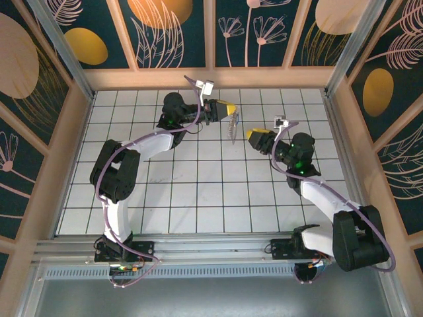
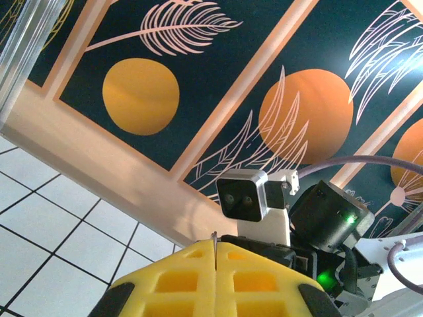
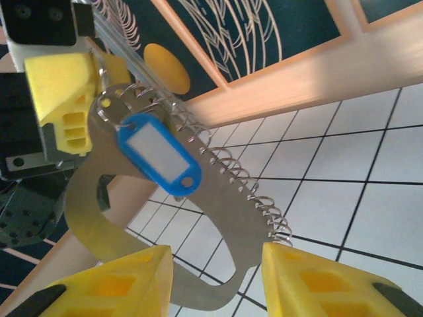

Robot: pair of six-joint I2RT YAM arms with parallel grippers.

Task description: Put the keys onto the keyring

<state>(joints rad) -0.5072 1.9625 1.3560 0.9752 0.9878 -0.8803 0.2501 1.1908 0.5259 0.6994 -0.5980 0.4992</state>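
Tiled desk (image 3: 344, 165) lies well below. The keyring (image 3: 86, 198), a curved metal strip edged with small wire rings (image 3: 254, 191), hangs in the air, with a blue tag (image 3: 158, 155) on a ring near its top. The left gripper (image 3: 63, 99) has its jaws clamped on that top end. The right gripper (image 3: 215, 277) has its jaws apart, still short of the lower end. The strip looks thin, stiff, light and slippery; best gripped on its flat face, not by the springy rings.

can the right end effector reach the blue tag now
Probably yes: the right end effector is open, and the blue tag hangs just ahead on the metal strip pinched by the left end effector, nothing between.
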